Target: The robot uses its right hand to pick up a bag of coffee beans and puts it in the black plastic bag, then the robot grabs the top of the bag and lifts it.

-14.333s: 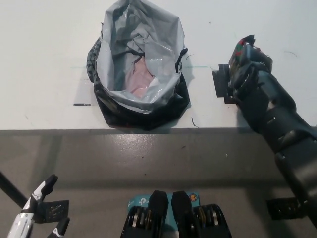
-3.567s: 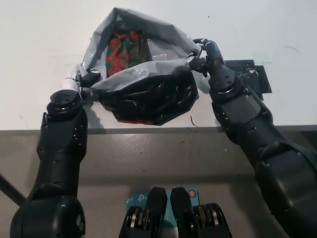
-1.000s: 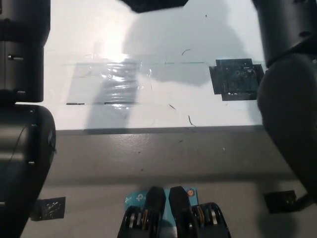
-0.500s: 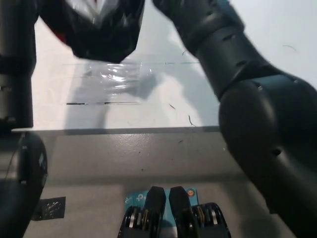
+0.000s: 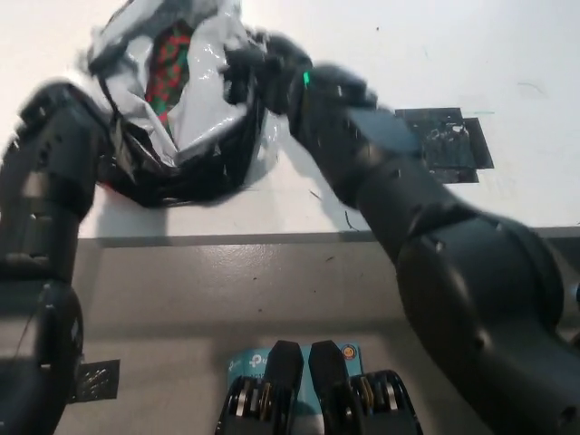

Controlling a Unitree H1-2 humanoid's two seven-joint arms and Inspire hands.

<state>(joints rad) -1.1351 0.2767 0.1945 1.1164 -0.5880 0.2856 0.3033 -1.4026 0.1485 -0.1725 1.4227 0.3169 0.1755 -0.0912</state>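
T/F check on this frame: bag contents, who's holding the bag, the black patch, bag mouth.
1. The coffee bean bag sits inside the black plastic bag. True.
2. The right hand grips the bag's rim. True.
3. The black patch on the table lies under the plastic bag. False: it lies bare, off to the bag's right in the picture.
4. The plastic bag's mouth is tied shut. False: it gapes open, showing the red and green pack.
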